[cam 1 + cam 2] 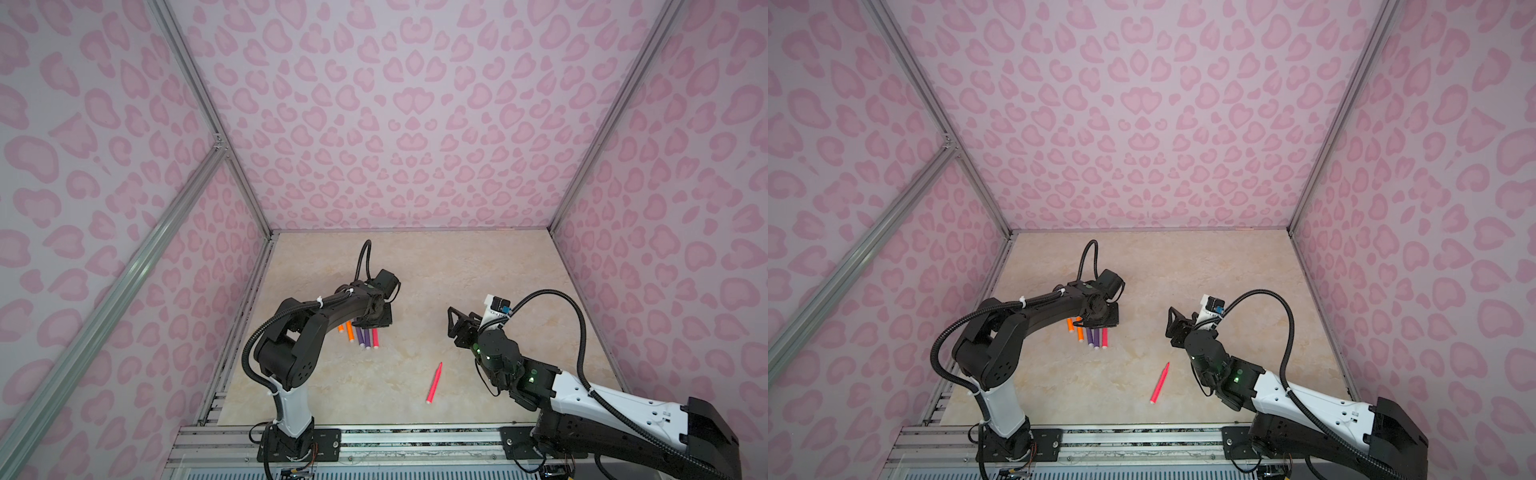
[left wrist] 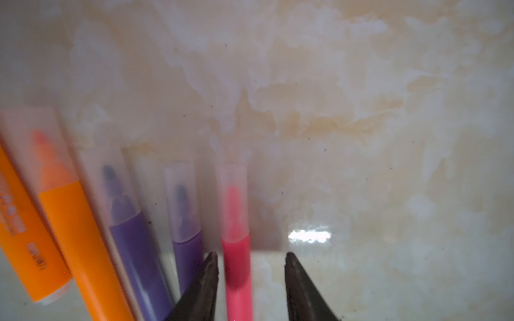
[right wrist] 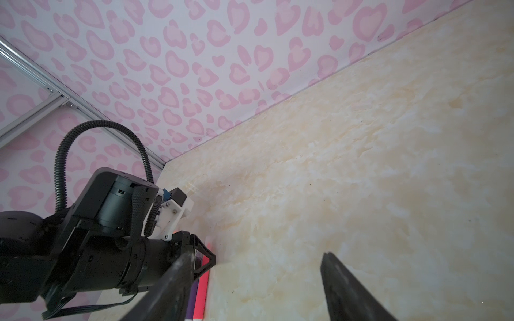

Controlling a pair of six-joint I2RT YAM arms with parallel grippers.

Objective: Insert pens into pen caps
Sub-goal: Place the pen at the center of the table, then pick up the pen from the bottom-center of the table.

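Several pens lie side by side under my left gripper point(image 1: 371, 322): two orange point(image 2: 80, 236), two purple point(image 2: 133, 250) and one pink-red pen point(image 2: 236, 272). The clear pen caps point(image 2: 232, 200) sit over the tips that show. My left gripper point(image 2: 250, 254) is open and straddles the capped pink-red pen. That pen lies close to one finger, with a clear gap to the other. A second pink-red pen point(image 1: 434, 382) lies alone and uncapped at centre front, seen in both top views. My right gripper point(image 3: 257, 254) hovers open and empty, pointing toward the left arm.
The beige marble tabletop point(image 1: 457, 270) is walled in by pink-patterned panels point(image 1: 395, 124) on three sides. An aluminium rail point(image 1: 395, 436) carrying both arm bases runs along the front edge. The left arm's wrist point(image 3: 116, 211) fills part of the right wrist view.
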